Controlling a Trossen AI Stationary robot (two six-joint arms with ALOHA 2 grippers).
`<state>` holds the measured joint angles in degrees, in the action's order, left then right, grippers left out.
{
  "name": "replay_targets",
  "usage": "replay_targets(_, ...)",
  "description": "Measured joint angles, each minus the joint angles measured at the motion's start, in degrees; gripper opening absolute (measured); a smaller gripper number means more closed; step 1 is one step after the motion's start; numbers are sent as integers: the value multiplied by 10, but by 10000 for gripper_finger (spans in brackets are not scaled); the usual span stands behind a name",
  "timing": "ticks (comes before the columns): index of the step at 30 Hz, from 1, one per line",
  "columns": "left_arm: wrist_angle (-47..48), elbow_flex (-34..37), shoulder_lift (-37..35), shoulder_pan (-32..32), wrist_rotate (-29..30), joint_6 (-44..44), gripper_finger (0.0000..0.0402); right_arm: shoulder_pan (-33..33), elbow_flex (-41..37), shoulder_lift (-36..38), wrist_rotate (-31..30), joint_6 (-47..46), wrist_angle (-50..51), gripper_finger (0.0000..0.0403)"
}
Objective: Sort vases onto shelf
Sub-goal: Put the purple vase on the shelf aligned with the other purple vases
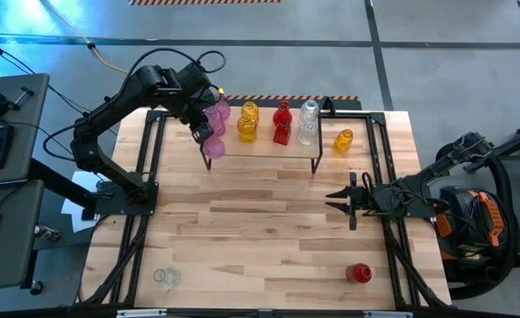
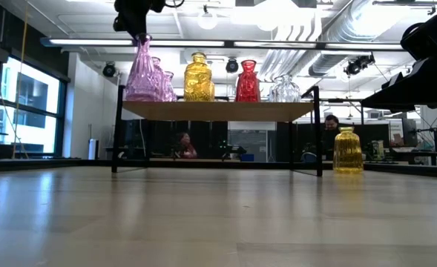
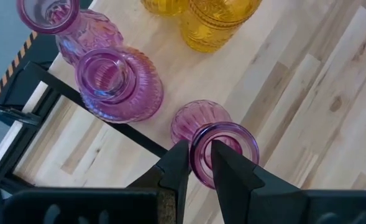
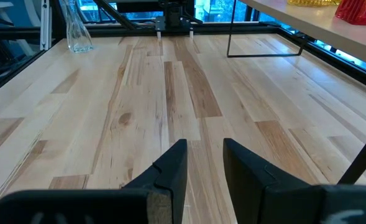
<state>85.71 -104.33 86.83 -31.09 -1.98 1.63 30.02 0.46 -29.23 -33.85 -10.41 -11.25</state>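
The shelf (image 1: 268, 148) stands at the table's far side. On it are two pink vases (image 1: 217, 111), two yellow ones (image 1: 248, 122), two red ones (image 1: 282, 124) and clear glass (image 1: 308, 122). My left gripper (image 1: 203, 132) is shut on a third pink vase (image 3: 201, 121) at the shelf's near left corner. Another yellow vase (image 1: 343, 141) stands on the table just right of the shelf. A clear vase (image 1: 165, 278) and a red vase (image 1: 358, 274) stand near the table's front edge. My right gripper (image 1: 335, 201) waits open at the table's right, holding nothing. My left gripper pinches the pink vase's rim wall (image 3: 201, 163), one finger inside the mouth and the other finger (image 3: 175, 163) outside. The fingers come steeply from above. The vase stands nearly upright below them, its base (image 2: 140, 98) at the level of the shelf board; whether it rests there I cannot tell.
The other two pink vases (image 3: 117, 84) stand close behind the held one, and yellow glass (image 3: 217, 25) to its side. The shelf's black wire legs (image 2: 119, 133) stand at its ends. Bare wooden tabletop (image 1: 260, 230) lies between the shelf and the front edge.
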Motion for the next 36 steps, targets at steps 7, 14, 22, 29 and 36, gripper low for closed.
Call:
replay_targets(7,0,0,0,0,-3,2,60,0,0,0,0,0,0,87)
replay_targets(14,-18,0,11,5,-1,15,60,0,0,0,0,0,0,87)
replay_targets(22,-15,-2,22,10,-7,38,60,0,0,0,0,0,0,87)
replay_targets(29,1,-1,14,13,1,48,60,0,0,0,0,0,0,87)
replay_targets(36,-6,0,14,13,2,43,60,0,0,0,0,0,0,87)
